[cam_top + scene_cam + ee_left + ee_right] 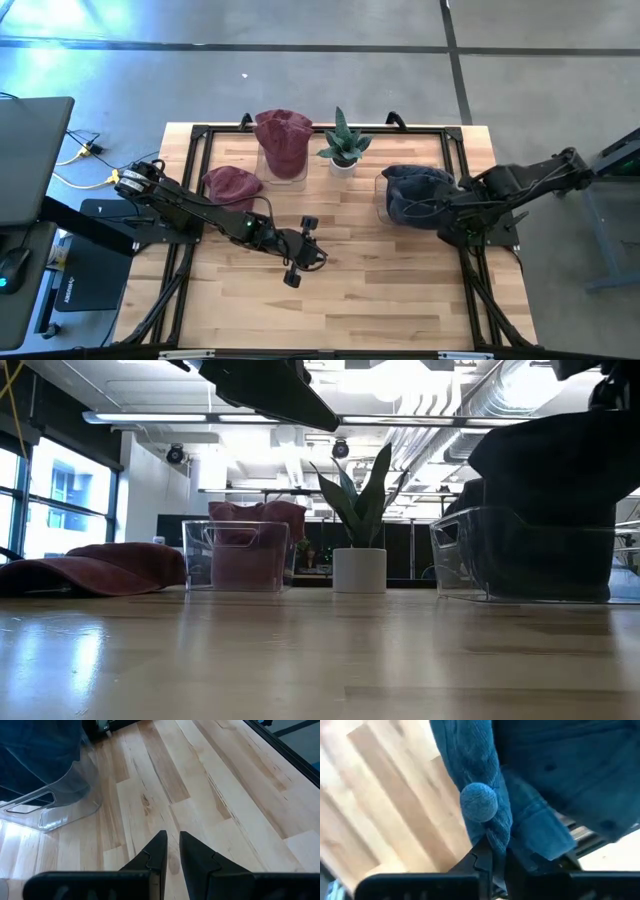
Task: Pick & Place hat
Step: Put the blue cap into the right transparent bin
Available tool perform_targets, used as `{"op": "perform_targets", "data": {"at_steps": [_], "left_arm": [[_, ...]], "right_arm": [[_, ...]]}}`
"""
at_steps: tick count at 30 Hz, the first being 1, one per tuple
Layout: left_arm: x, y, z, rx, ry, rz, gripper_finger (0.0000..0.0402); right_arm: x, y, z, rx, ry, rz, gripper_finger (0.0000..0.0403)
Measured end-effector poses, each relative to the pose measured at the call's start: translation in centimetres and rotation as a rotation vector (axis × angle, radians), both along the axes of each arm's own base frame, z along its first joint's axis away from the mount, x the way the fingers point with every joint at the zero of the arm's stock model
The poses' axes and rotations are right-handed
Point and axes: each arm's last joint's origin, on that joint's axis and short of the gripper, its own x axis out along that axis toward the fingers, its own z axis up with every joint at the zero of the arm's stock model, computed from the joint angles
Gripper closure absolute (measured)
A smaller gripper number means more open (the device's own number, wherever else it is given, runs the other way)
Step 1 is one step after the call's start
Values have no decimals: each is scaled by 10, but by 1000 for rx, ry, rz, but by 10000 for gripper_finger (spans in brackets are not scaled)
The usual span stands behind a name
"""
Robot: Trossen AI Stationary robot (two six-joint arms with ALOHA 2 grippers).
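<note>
A dark blue corduroy hat [412, 190] sits in the clear bin [520, 560] at the table's right side, its crown rising above the rim. My right gripper [495, 862] points down over it and is shut on its cloth. A maroon hat [232, 183] lies flat on the table at the left by its underside. Another maroon hat [283, 140] sits in a second clear bin [240, 560] at the far side. My left gripper [172, 842] hovers slightly open over bare wood near the table's middle, holding nothing. My right gripper pinches a ridge of the blue hat's crown [496, 837] between its two fingers, right beside the round top button [478, 802]. The fingers come from above, pointing down. The hat's lower part stays inside the clear bin.
A small potted plant [343, 148] in a white pot stands at the far middle, between the two bins. Bare wood lies across the near half of the table. A black frame [200, 135] runs along the table's edges.
</note>
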Motion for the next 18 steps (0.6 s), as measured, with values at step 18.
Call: {"op": "perform_targets", "data": {"at_steps": [18], "left_arm": [[0,0,0,-1,-2,0,356]], "right_arm": [[0,-10,-8,-204,-53,4,331]]}}
